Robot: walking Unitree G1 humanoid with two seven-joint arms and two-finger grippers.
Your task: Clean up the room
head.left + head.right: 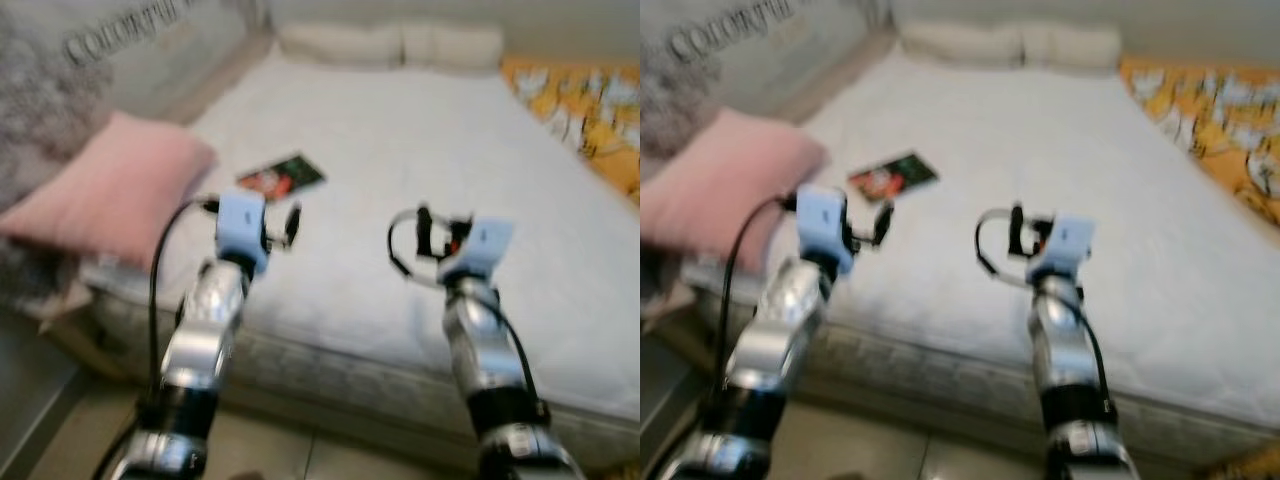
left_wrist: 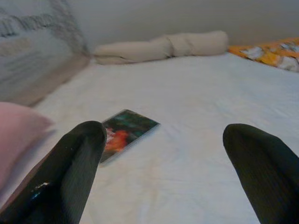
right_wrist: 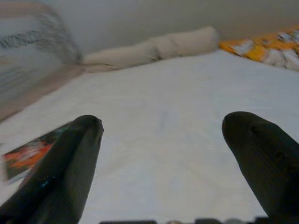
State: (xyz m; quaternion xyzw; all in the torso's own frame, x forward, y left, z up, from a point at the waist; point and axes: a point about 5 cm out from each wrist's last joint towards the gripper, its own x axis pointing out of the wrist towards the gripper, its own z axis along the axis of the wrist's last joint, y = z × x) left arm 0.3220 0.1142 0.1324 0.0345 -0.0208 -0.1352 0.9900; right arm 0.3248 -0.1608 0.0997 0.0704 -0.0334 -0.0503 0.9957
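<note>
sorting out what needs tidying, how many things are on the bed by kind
pink pillow: 1
cream pillows at the head of the bed: 2
book or packet with a dark, red-printed cover: 1
orange patterned blanket along the right side: 1
total: 5

Both the left gripper and the right gripper hang over the mattress with jaws open, holding nothing.

Soft, even indoor light with faint shadows; both eye views motion-blurred, wrist views slightly soft.

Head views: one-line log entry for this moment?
left gripper open, facing book | right gripper open above bed | nothing held
</note>
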